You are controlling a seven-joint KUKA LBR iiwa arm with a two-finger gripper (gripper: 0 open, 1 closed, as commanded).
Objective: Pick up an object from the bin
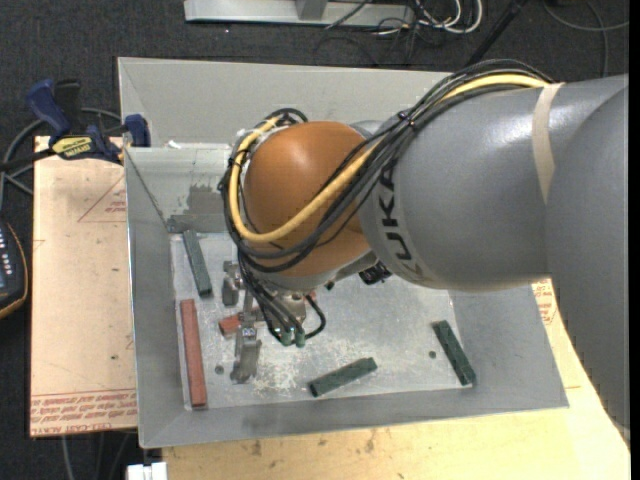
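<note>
Furthest to the left of the pincer (243, 353), along the bin (350, 413) wall, lies a long red bar (192, 353), near it but apart. Up and to the left of the pincer a grey bar (197, 263) lies at a slant, also apart. The pincer itself hangs low over the floor under the orange cover (300, 193) of the arm (480, 188), and we cannot tell whether it is open or closed, nor whether it has hold of anything. A small red scrap (230, 324) lies just beside it on its upper left, and we cannot say whether the two touch; we take this scrap, or the red bar, for the likeliest thing to be picked. To the right of the pincer and a little below lies a dark green bar (342, 376), and well to the right lies a second green bar (453, 351). We judge the task hardly begun: the pincer is down among the things, but nothing shows as lifted, so the grasp and the raising remain. The floor around the pincer looks scuffed and dusted with pale grit, which may let flat bars slide. The things lie well apart, so there is room; the red bar against the wall looks harder to get around.
</note>
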